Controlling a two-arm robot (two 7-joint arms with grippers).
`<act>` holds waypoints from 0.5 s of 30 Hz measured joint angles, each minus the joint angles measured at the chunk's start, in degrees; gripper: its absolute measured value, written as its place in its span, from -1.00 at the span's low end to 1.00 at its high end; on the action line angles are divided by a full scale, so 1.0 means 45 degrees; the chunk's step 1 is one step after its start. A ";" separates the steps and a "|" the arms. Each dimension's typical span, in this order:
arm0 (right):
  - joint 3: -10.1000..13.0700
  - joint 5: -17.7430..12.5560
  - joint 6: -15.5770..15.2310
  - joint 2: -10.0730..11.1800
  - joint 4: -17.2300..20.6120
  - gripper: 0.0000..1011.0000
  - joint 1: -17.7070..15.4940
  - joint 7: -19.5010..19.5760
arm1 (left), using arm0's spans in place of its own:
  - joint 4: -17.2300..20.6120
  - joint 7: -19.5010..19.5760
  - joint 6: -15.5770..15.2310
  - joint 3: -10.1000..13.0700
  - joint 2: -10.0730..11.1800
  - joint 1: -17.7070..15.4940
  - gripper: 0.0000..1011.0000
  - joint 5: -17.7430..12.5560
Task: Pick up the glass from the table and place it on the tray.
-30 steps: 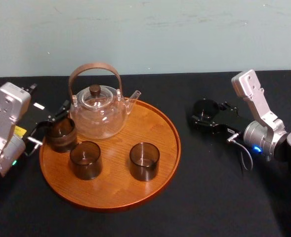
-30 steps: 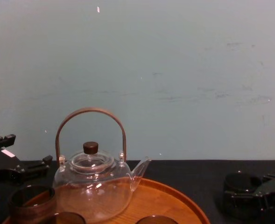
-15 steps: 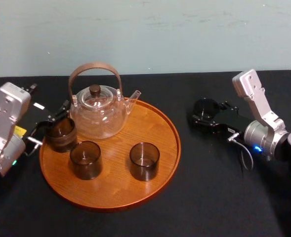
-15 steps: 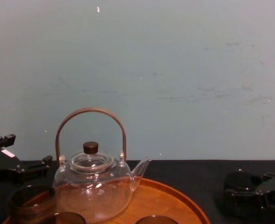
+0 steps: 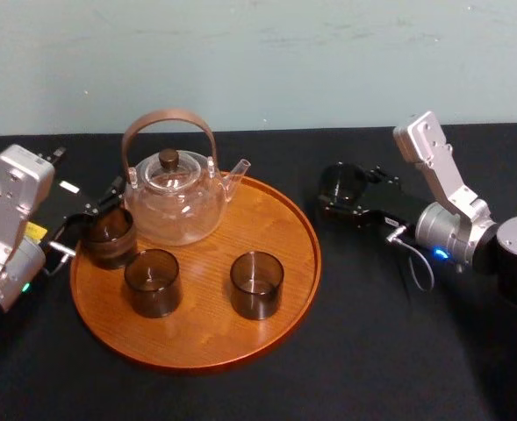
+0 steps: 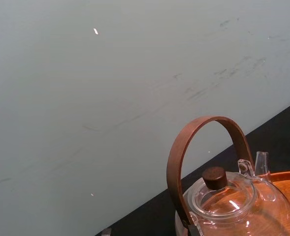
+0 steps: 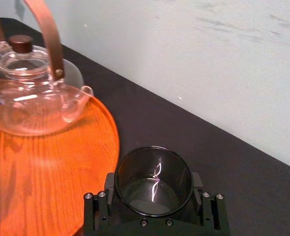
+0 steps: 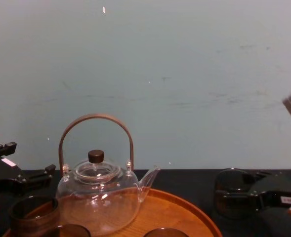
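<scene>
A matte black surface [image 5: 372, 351] is seen spread below a pale wall, and a large round orange-brown wooden tray [image 5: 207, 329] is set on its left-centre part. A glass teapot [image 5: 172, 203] with a bent brown handle and a dark lid knob is stood upright at the back of the tray. Just off the tray's right rim, over the black surface, the glass [image 5: 340, 181], dark and upright, is clamped between the fingers of the right gripper [image 5: 339, 195], which is reached in from the robot's right. The base of the glass is lifted clear of the surface. The left gripper [image 5: 87, 224] is held raised at the tray's left edge, fingers spread and closed on nothing, just beside a second dark glass [image 5: 109, 237] on the tray. A third dark glass [image 5: 152, 283] and a fourth dark glass [image 5: 256, 285] are stood upright toward the tray's front, apart from each other.
</scene>
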State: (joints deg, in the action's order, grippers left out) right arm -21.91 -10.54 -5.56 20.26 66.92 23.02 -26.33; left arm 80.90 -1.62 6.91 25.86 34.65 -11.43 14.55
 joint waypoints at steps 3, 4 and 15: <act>-0.0227 0.0082 0.0073 -0.0123 -0.0118 0.79 0.0179 -0.0129 | 0.0000 0.0000 0.0000 0.0000 0.0000 0.0000 0.98 0.0000; -0.0271 0.0091 0.0087 -0.0154 -0.0149 0.79 0.0222 -0.0148 | 0.0000 0.0000 0.0000 0.0000 0.0000 0.0000 0.98 0.0000; -0.0819 0.0232 0.0187 -0.0557 -0.0606 0.79 0.0741 -0.0402 | 0.0000 0.0000 0.0000 0.0000 0.0000 0.0000 0.98 0.0000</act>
State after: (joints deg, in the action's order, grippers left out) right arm -25.60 -9.50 -4.72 17.75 64.19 26.36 -28.14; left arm 80.90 -1.62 6.91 25.86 34.65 -11.43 14.55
